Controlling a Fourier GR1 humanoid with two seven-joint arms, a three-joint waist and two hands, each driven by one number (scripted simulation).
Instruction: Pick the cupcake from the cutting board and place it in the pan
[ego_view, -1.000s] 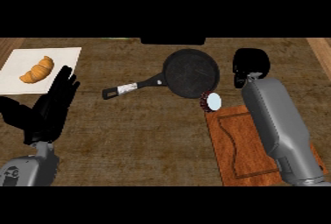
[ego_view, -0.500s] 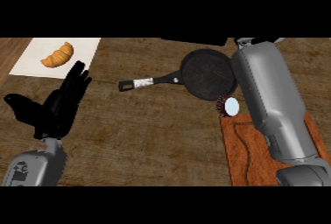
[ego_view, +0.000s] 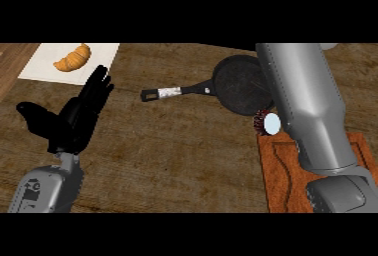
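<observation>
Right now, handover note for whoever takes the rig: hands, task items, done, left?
Left hand: open, resting at the view's left, holding nothing.
Right hand: out of view; only its forearm shows, stretched over the pan.
Cupcake: tipped on its side at the cutting board's top edge, beside the pan rim.
Done: nothing placed.
Left: grasp cupcake, set it in the pan.

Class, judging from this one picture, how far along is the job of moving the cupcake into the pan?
Nothing looks finished: the cupcake lies tipped at the cutting board's far edge, outside the pan. The right forearm stretches over both, its hand out of sight. The left hand rests open. Grasping and placing remain.
</observation>
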